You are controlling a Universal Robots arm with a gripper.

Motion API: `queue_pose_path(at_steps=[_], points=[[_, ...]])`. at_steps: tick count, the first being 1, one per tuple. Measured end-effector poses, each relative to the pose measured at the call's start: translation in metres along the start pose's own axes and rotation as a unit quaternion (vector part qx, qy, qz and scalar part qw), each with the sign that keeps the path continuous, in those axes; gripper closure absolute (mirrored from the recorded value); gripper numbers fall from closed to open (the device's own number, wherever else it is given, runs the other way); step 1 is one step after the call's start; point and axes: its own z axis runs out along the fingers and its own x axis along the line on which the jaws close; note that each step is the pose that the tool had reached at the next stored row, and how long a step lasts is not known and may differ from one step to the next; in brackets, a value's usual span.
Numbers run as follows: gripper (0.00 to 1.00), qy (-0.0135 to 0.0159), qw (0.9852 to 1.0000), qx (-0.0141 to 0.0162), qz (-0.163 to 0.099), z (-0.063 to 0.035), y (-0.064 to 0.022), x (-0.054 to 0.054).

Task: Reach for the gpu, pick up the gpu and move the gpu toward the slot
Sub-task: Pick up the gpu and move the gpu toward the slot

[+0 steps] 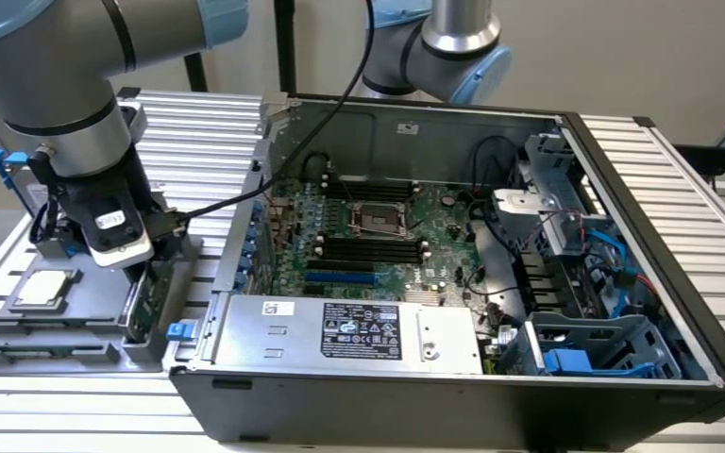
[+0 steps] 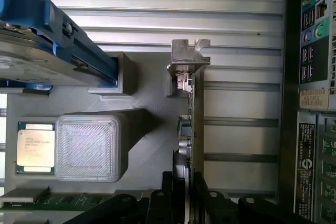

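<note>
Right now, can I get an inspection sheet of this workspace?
Surface: ribbed metal table with a grey tray on it.
Job's things: gpu standing on edge in the tray, outside the case.
Clutter: chip and hard drive in the tray.
Gripper: gripper at the gpu's end opposite its bracket.
Cables: black cable running from the wrist up past the case.
Surroundings: second arm behind the case.

You have an open computer case (image 1: pixel 337 415) showing its motherboard (image 1: pixel 376 236) and power supply (image 1: pixel 350 330), and beside it a grey holder (image 1: pixel 35 354) carrying a processor chip (image 1: pixel 38 288) and a blue-railed hard drive (image 2: pixel 26 61).
</note>
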Motion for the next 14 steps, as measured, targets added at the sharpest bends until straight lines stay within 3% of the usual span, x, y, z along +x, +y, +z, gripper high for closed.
queue_pose_path(at_steps=[7,14], points=[[0.73,0.0039,1.0,-0.0001,0.0,-0.0077,0.0002,0.0],[0.73,0.0058,1.0,-0.0001,0.0,-0.0355,0.001,0.0]])
